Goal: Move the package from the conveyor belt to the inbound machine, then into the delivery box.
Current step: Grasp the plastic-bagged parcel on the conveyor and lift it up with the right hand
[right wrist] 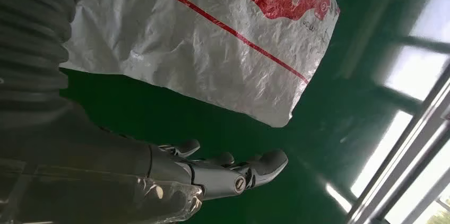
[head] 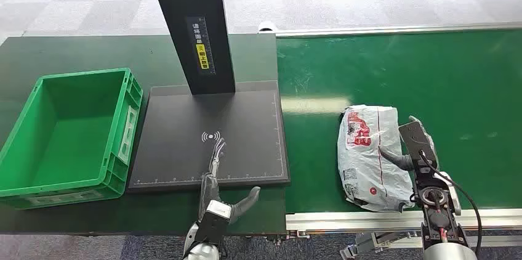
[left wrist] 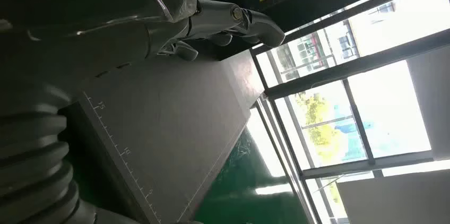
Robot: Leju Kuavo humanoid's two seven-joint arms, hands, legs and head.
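1. White crinkled plastic with red print and a thin red stripe is forming the one package (head: 371, 156), which is lying flat on the green belt (head: 431, 75), close to the belt's near edge and near its left end.
2. One right hand (head: 413, 146) is sitting at the package's right side, thumb reaching over the plastic and touching it, the other fingers stretched out along the belt beside the bag. In the right wrist view the fingers (right wrist: 249, 173) are lying straight and close together just above the green surface, with the package (right wrist: 212, 38) beside them; the hand is not clamping anything.
3. One left hand (head: 216, 189) is hovering over the near edge of the machine (head: 209, 134), fingers extended forward and thumb splayed to the side, holding nothing. In the left wrist view its fingers (left wrist: 233, 19) are lying straight above the dark plate.
4. One machine is sitting on the dark table (head: 74, 50), its flat black plate marked with a white ruler line along its edges and a scan symbol near the middle; one black post (head: 192, 26) with a yellow label is standing at the plate's far edge.
5. One green box (head: 117, 167) is sitting at the table's left end, just beside the plate's left edge, with its open top facing up.
6. The belt's right edge of the plate is meeting the belt's left end, well apart from the box.
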